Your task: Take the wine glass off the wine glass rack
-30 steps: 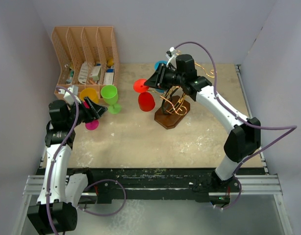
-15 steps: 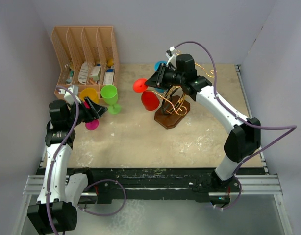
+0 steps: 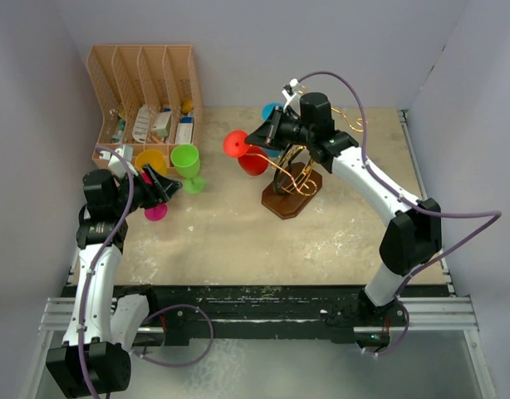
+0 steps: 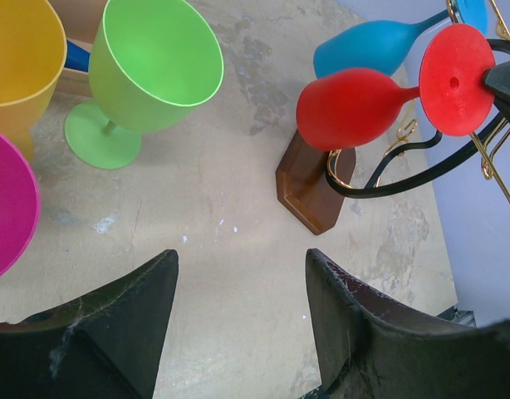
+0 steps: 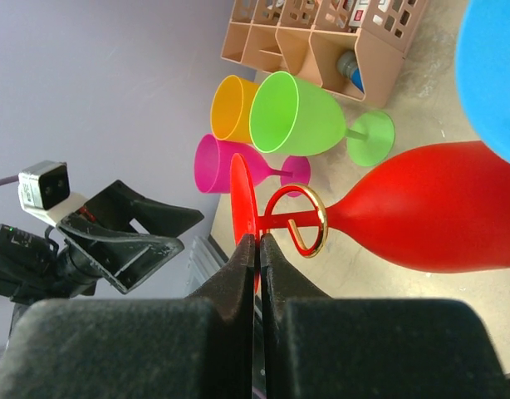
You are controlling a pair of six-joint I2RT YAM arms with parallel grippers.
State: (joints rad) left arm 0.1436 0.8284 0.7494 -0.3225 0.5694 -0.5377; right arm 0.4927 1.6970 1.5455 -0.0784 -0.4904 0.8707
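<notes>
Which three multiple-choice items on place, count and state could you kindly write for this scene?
1. Where does the green glass stand? A. far right B. beside the organizer C. near edge
2. How many glasses stand on the table? A. three B. one C. five
3. The right gripper is: A. open B. shut on nothing C. shut on the foot of the red glass
Answers: 1 B, it stands at the organizer's front corner; 2 A, orange glass, pink glass, green one; 3 C, closed jaws pinch its foot.

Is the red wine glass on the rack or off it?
On it: the red wine glass has its stem inside the gold loop of the rack, and the right fingers are shut on its foot.
</notes>
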